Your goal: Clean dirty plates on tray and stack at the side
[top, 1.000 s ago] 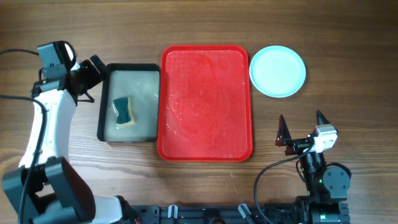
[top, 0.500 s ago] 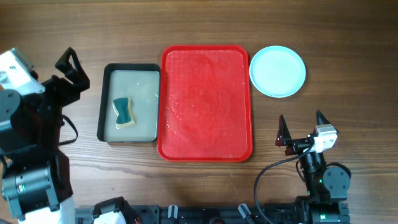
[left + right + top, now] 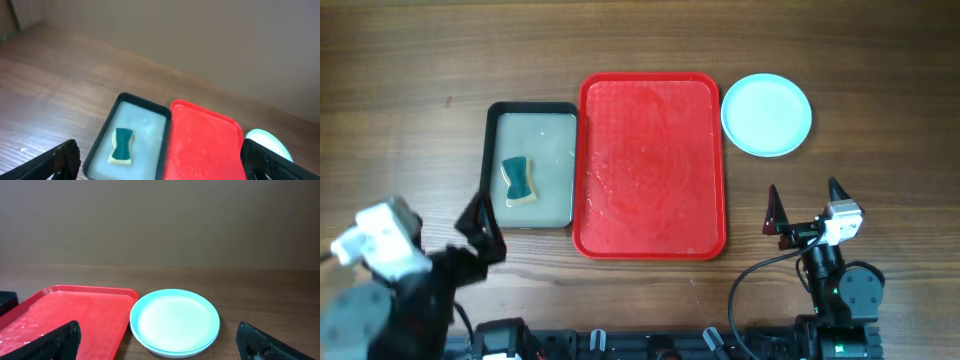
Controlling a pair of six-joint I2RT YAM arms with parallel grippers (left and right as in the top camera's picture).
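**Q:** Where are the plates (image 3: 766, 114) located?
**A:** They are stacked on the table, a mint one uppermost, just beside the far right corner of the tray (image 3: 652, 165).

**Q:** What is shown to the tray's left?
**A:** A black-rimmed tray (image 3: 483, 160) is set just beside it, and a sponge (image 3: 519, 180) is laid in its grey interior.

**Q:** How are the fingers held?
**A:** The left gripper (image 3: 482, 228), off the tray's near left corner, and the right gripper (image 3: 804, 205), off its near right corner, are both spread wide. Nothing is gripped.
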